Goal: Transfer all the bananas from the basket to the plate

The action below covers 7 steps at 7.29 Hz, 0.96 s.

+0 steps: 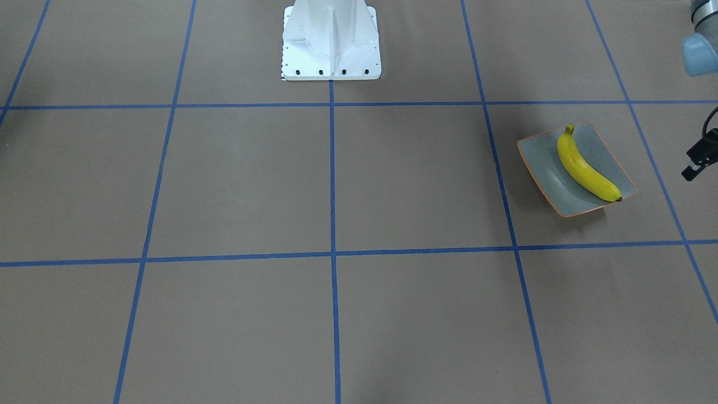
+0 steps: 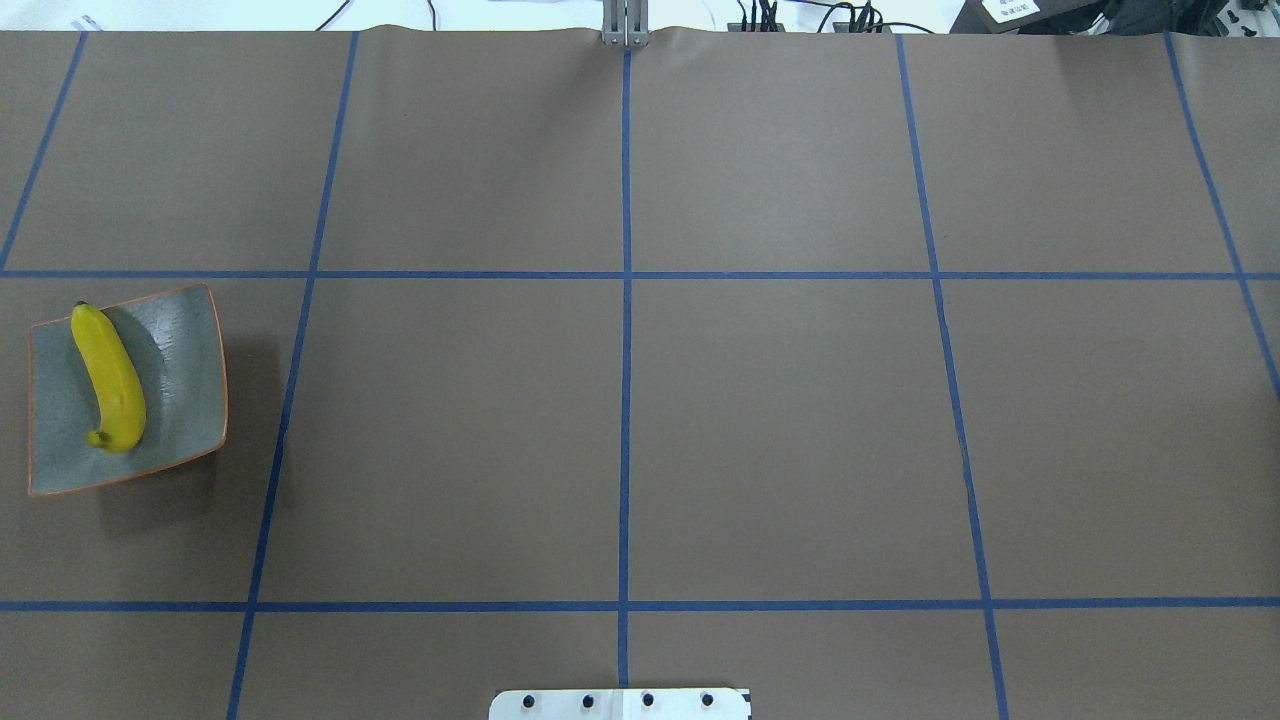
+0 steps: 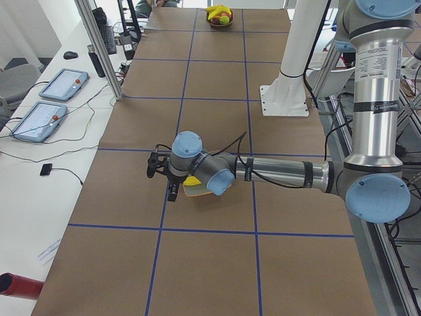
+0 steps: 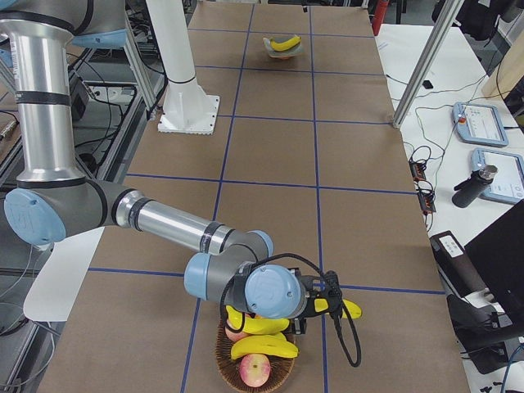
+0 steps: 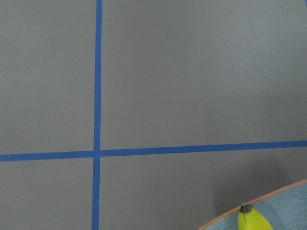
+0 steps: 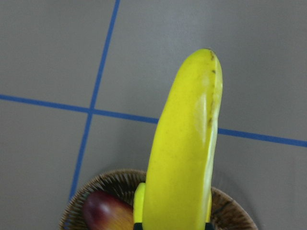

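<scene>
table (image 2: 780,420): we see brown paper squared off by blue tape.
held banana (image 6: 184,153): bright yellow and smooth, with faint brown streaks near its blunt tip; it juts forward from between the right jaws.
right gripper (image 4: 327,306): clenched on the held banana, raised over the basket (image 6: 108,184).
basket: round and woven, straight below the right jaws; two more bananas (image 4: 260,336) and two reddish fruits (image 4: 255,370) lie in it.
plate (image 2: 185,380): grey-green with an orange rim, well apart from the right jaws, below and just beside the left jaws.
plate banana (image 2: 110,380): lies slanted across the plate.
left gripper (image 3: 172,189): hangs off the plate's edge; its jaws stand wide open.
room: broad paper squares stretch between the right jaws and the plate; the white robot base (image 2: 620,703) stands to one side of that stretch.
</scene>
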{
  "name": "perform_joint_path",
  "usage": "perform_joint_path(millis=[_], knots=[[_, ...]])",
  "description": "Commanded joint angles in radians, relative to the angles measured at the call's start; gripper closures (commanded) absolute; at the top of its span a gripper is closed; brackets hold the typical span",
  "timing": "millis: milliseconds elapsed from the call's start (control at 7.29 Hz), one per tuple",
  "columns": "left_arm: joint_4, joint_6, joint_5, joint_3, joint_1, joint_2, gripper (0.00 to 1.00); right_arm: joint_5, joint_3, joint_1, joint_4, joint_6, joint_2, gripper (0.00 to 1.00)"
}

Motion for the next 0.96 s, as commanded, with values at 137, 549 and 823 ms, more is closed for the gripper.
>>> perform_joint_path(millis=[137,549,823], knots=[[0.000,-0.197,0.000,0.074,0.063,-0.191,0.01,0.116,0.029,-0.209,0.059,0.466,0.210,1.00],[0.002,-0.299,0.000,0.143,0.143,-0.306,0.01,-0.091,0.127,-0.438,0.082,0.847,0.390,1.00],[0.002,-0.358,0.001,0.160,0.188,-0.348,0.01,-0.330,0.237,-0.613,0.085,1.099,0.447,1.00]])
